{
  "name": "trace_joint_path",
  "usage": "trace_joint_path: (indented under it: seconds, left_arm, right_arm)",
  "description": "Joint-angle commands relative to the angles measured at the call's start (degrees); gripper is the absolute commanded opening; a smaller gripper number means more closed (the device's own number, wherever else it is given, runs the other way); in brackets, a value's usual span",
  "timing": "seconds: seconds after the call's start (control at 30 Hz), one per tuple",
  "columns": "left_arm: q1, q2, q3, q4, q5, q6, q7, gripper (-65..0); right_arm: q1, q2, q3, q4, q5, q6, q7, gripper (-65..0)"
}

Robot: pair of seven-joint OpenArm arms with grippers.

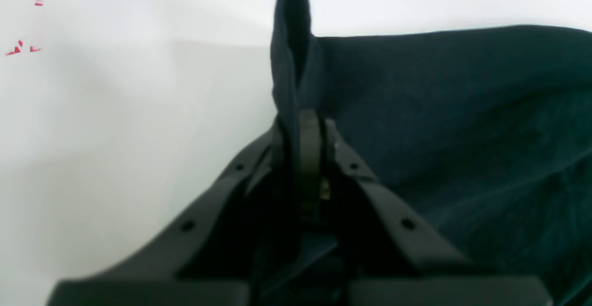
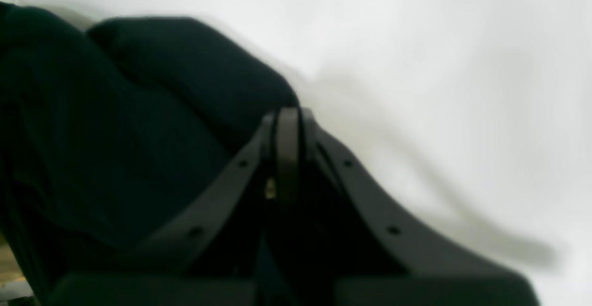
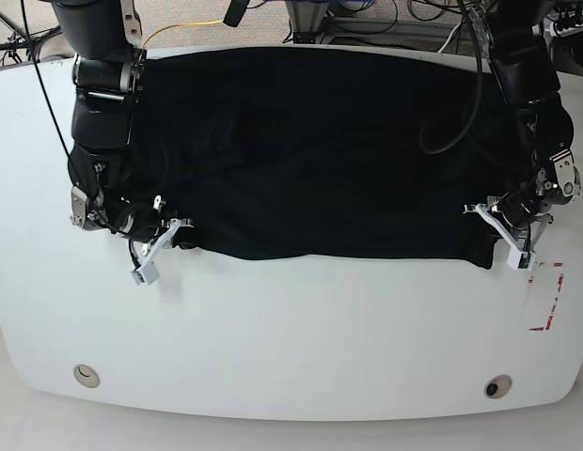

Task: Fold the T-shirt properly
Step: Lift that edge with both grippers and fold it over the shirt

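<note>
The black T-shirt (image 3: 320,150) lies spread wide across the far half of the white table (image 3: 291,329). My left gripper (image 3: 494,240) is on the base view's right, shut on the shirt's near right corner. In the left wrist view the fingers (image 1: 309,144) pinch a fold of cloth (image 1: 291,42) that sticks up past them. My right gripper (image 3: 174,235) is on the base view's left, shut on the shirt's near left corner. In the right wrist view the closed fingers (image 2: 286,144) hold dark cloth (image 2: 138,125) bunched to their left.
Red tape marks (image 3: 545,296) lie on the table by the near right; they also show in the left wrist view (image 1: 27,19). Two round holes (image 3: 85,375) (image 3: 498,386) sit near the front edge. Cables (image 3: 451,103) hang at the back.
</note>
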Motion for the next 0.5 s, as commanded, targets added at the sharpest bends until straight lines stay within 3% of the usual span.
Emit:
trace_joint_path:
  seconds: [0.0, 0.27, 0.47]
  left_arm:
    - [-1.2, -1.0, -0.1, 0.8, -0.5, -0.2, -1.2, -64.9]
    - [0.4, -1.9, -0.2, 1.1, -0.8, -0.2, -1.2, -64.9]
    - [0.9, -2.1, -0.2, 1.1, -0.8, -0.2, -1.2, -64.9]
  right_arm:
    - [2.7, 2.4, 0.5, 1.0, 1.4, 0.4, 2.3, -65.0]
    - [4.9, 5.4, 0.8, 0.9, 1.4, 0.4, 3.2, -65.0]
    - [5.3, 6.7, 6.9, 1.0, 0.9, 0.4, 3.2, -65.0]
